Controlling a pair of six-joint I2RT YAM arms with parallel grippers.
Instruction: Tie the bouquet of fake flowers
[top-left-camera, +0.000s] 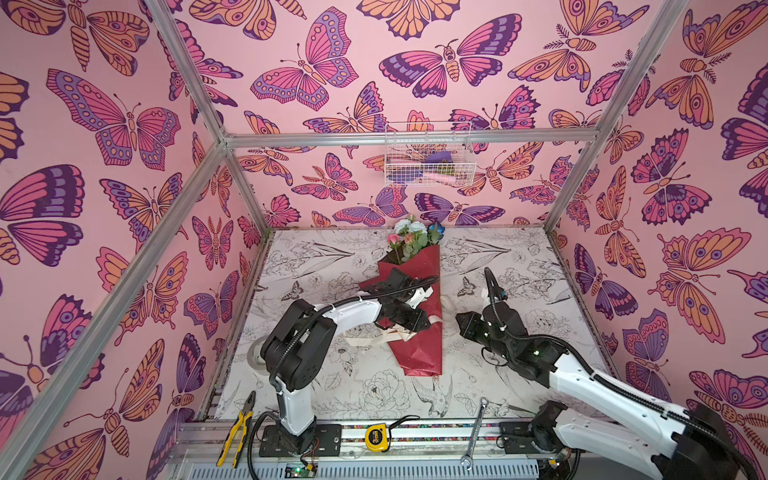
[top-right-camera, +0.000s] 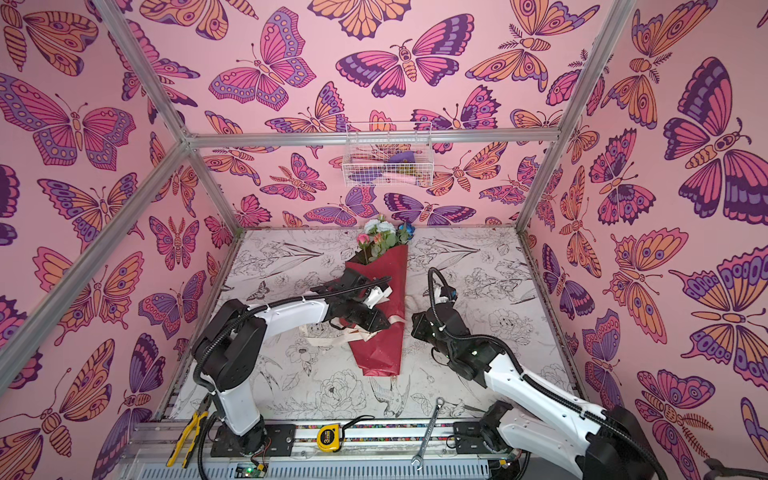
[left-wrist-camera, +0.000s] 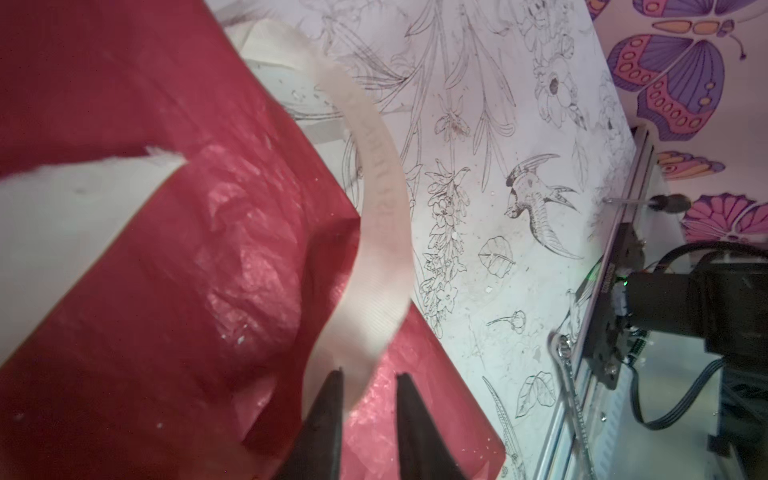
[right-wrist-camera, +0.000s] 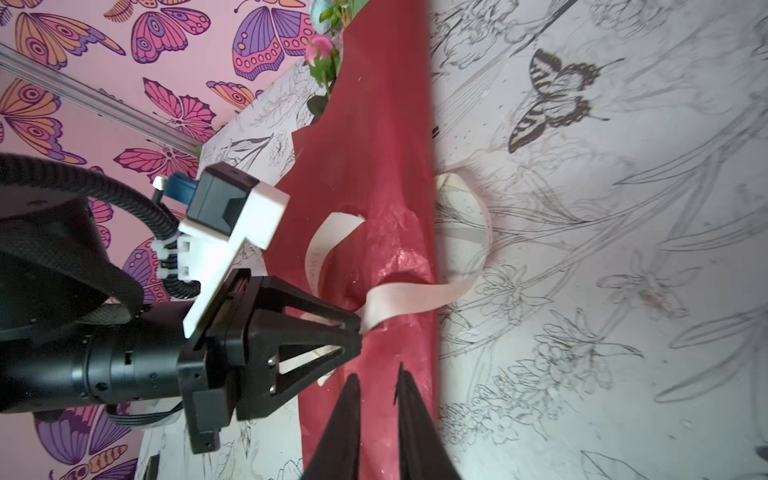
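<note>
The left claw (left-wrist-camera: 370, 374), reaching in from the left of the frame, is hovering over the red wrap (left-wrist-camera: 166, 270) with fingers parted, the cream ribbon (left-wrist-camera: 382, 199) brushing one finger, unpinched. The bouquet of fake flowers (top-left-camera: 417, 270) is lying mid-frame on the bench (top-left-camera: 540, 257), heads toward the upper edge. Right of it, the right claw (right-wrist-camera: 377, 374) is hanging narrowly parted, gripping nothing. The ribbon is probably sitting unknotted, though its crossing is blurred. With nothing holding it, the springy loop could slide off the glossy wrap, and a careless pinch could snag paper instead.
</note>
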